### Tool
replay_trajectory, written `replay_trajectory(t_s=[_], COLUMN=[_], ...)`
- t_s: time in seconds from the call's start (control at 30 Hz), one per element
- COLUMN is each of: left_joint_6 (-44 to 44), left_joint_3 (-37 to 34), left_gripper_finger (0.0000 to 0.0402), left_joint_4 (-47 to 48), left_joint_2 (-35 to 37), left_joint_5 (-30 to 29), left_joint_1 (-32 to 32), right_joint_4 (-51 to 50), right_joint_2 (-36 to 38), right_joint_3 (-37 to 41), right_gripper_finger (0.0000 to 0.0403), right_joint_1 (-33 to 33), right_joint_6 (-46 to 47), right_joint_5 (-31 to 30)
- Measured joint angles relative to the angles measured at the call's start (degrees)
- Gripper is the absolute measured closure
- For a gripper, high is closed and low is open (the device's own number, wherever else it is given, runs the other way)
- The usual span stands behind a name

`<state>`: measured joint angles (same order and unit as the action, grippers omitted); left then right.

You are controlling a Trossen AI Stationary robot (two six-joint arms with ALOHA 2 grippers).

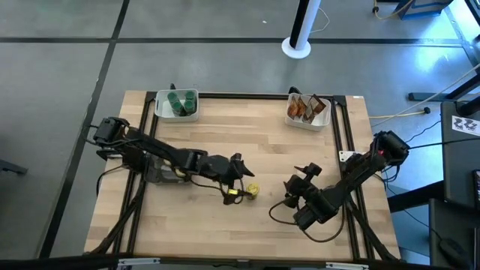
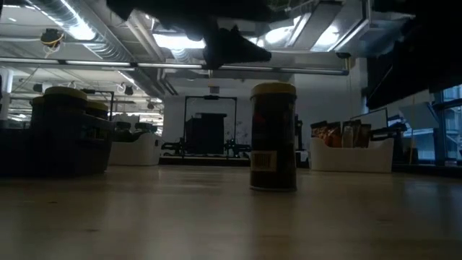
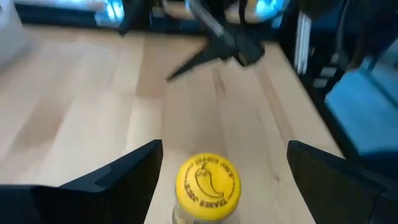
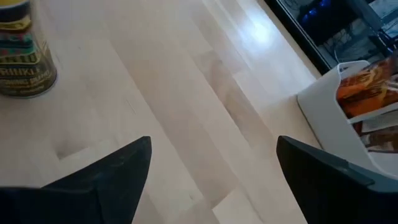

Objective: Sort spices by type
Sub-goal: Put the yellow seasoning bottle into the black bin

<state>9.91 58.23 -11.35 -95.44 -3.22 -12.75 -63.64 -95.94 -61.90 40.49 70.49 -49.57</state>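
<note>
High view: small round yellow-lidded glass jar (image 1: 253, 190) stood upright at 3 o'clock of left gripper (image 1: 238, 180), fingers apart, right gripper (image 1: 300, 184) farther, also spread.

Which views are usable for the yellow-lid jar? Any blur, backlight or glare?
Low view: backlit by ceiling lights, yellow-lid jar nearly a silhouette, barcode still readable. Left wrist view: lid print sharp, the table behind soft. Right wrist view: jar cut off at the frame edge, glare patch on the table near the packets' tray. High view: evenly lit.

Grey floor (image 1: 187, 56), white post (image 1: 304, 26), ceiling lights (image 2: 79, 29), perhaps windows
</note>
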Motion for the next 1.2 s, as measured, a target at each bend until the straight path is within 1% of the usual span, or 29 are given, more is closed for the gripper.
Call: replay_trajectory(t_s=[0.2, 0.3, 0.37, 0.53, 0.77, 0.93, 1.07, 1.2], left_joint_6=[0.94, 1.44, 1.44, -1.02, 0.2, 0.06, -0.92, -1.76], left_joint_3=[10.84, 13.93, 15.61, 16.95, 16.88, 16.86, 16.86, 16.87], left_gripper_finger=[0.0068, 0.0068, 0.0068, 0.0068, 0.0068, 0.0069, 0.0087, 0.0123], left_joint_4=[14.56, 20.71, 22.79, 23.06, 25.53, 25.08, 23.68, 23.77], left_joint_2=[-5.38, -8.1, -9.69, -11.88, -12.2, -13.99, -14.34, -14.3], left_joint_5=[-0.54, -0.75, -0.91, -4.87, -3.28, -3.16, -3.1, -2.93], left_joint_1=[0.1, 0.17, 0.15, 0.1, -0.07, 0.06, -0.07, -0.16], right_joint_4=[4.88, 5.47, 5.39, 5.58, 6.06, 6.21, 6.54, 6.59], right_joint_2=[0.0, -0.02, -0.02, -0.02, -0.02, -0.02, -0.02, -0.02], right_joint_3=[2.96, 3.57, 3.68, 3.66, 3.64, 3.64, 3.62, 3.61], right_gripper_finger=[0.0056, 0.0056, 0.0056, 0.0056, 0.0056, 0.0056, 0.0056, 0.0056], right_joint_1=[0.0, 0.0, 0.0, 0.0, -0.01, 0.0, 0.0, 0.0], right_joint_6=[0.1, -0.09, -0.16, -0.21, -0.24, -0.27, -0.47, -0.73], right_joint_5=[-1.33, -1.0, -0.54, -0.96, -1.41, -2.18, -2.33, -2.65])
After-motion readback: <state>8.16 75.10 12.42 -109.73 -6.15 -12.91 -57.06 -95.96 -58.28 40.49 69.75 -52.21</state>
